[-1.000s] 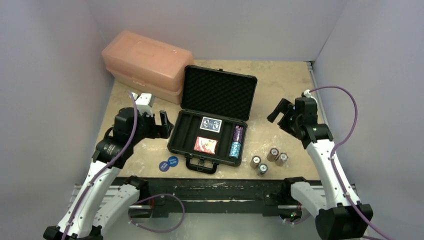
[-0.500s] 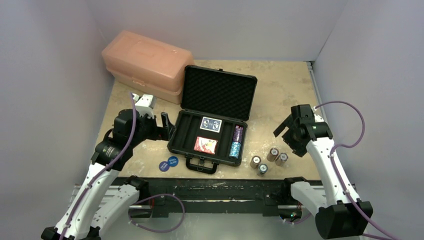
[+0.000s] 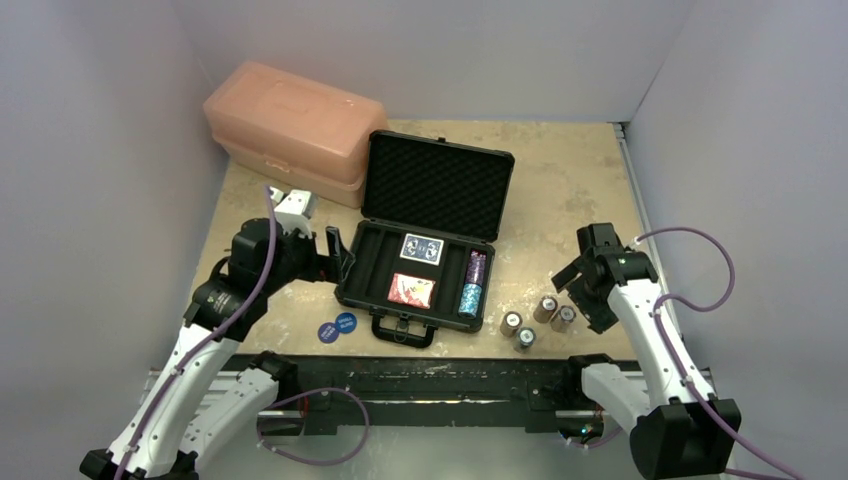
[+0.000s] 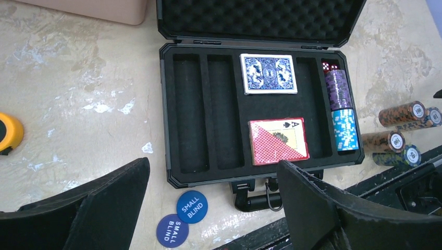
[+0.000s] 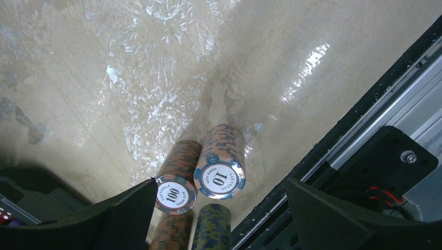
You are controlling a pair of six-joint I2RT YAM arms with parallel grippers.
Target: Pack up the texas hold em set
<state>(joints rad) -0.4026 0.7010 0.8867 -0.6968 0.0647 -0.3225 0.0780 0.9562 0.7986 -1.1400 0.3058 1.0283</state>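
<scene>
Open black briefcase [image 3: 440, 185] mid-table, lid up toward the back wall, handle toward the arms. Inside: blue card deck [image 3: 421, 249] in the rear centre recess, red card deck [image 3: 411, 290] just in front of it, purple chip stack [image 3: 476, 266] and light-blue chip stack [image 3: 470, 298] end to end in the rightmost slot. Outside: four loose chip stacks [image 3: 546, 308] standing upright, right of the case; two blue discs [image 4: 191, 206] marked SMALL BLIND, touching, left of the handle. Left gripper [image 4: 211, 172] just beside the case's left edge, jaws spread wide, gripping nothing. Right gripper [image 5: 221, 183] above the loose stacks, jaws wide, empty. Pink plastic box [image 3: 295, 130] back left; yellow tape measure [image 4: 8, 133] left of the case.
</scene>
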